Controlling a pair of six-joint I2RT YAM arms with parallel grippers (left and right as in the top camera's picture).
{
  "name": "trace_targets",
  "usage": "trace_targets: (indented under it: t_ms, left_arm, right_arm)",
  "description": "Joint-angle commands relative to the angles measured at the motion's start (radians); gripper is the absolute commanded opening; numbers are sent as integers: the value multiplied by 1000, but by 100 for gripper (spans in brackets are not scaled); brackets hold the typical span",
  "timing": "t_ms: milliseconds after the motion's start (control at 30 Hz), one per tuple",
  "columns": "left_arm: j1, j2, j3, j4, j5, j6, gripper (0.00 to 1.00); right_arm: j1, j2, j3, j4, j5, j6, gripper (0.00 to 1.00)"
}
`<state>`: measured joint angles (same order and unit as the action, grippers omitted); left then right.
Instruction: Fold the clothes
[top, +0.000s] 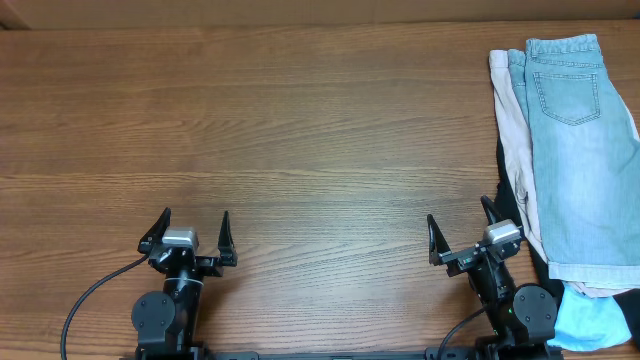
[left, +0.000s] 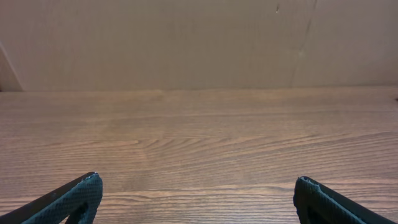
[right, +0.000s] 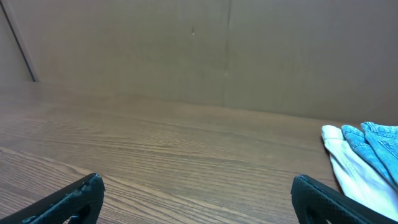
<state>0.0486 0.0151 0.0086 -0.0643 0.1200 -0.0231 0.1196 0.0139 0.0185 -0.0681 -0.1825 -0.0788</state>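
1. Four garments make up the clothes, and all of them lie in one overlapping heap along the right edge of the table, running down to its near right corner. None has been drawn out to the middle for folding.
2. Topmost are the denim shorts, lying flat with the waistband toward the far edge and one back pocket showing. They may already be doubled lengthwise, but we cannot tell for sure.
3. Beige shorts peek out along their left side, a black garment shows beneath both, and a pale-blue garment sits crumpled at the near right corner.
4. We judge the task to be at its very start: no tidy stack stands apart from the heap, so every piece is yet to be spread, folded and set aside.
5. Our left gripper sits at the near edge, left of the middle, with its fingers spread wide and nothing between them.
6. Our right gripper sits at the near edge with its fingers also spread wide and empty. Its outer finger is just beside the black garment; we cannot tell whether they touch.
7. A black cable loops from the left arm's base, well apart from the heap. The real hindrance is the layering, since the lower garments are pinned under the denim.
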Motion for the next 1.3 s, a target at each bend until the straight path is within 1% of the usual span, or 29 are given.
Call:
trace_targets:
  t_ms: [0, 767, 800, 867, 933, 1000, 1233, 1267]
  left_arm:
    - [10, -6, -4, -2, 4, 9, 100]
    - [10, -6, -4, -1, 3, 10, 100]
    - [10, -6, -4, 1, -2, 25, 100]
    - [10, -6, -4, 13, -49, 86, 100]
    - [10, -6, -4, 6, -99, 117, 100]
    - [10, -6, -4, -14, -108, 117, 100]
    - [10, -6, -4, -12, -101, 117, 100]
    - [10, -6, -4, -8, -101, 116, 100]
  right_arm:
    - [3, -9, -11, 6, 6, 4, 100]
    - [3, -9, -11, 6, 6, 4, 100]
    - [3, -9, -11, 6, 6, 4, 100]
    - [3, -9, -11, 6, 28, 4, 100]
    - [3, -9, -11, 2, 47, 4, 100]
    - [3, -9, -11, 2, 47, 4, 100]
    - [3, -9, -11, 8, 46, 5, 100]
    - [3, -9, -11, 7, 6, 5, 100]
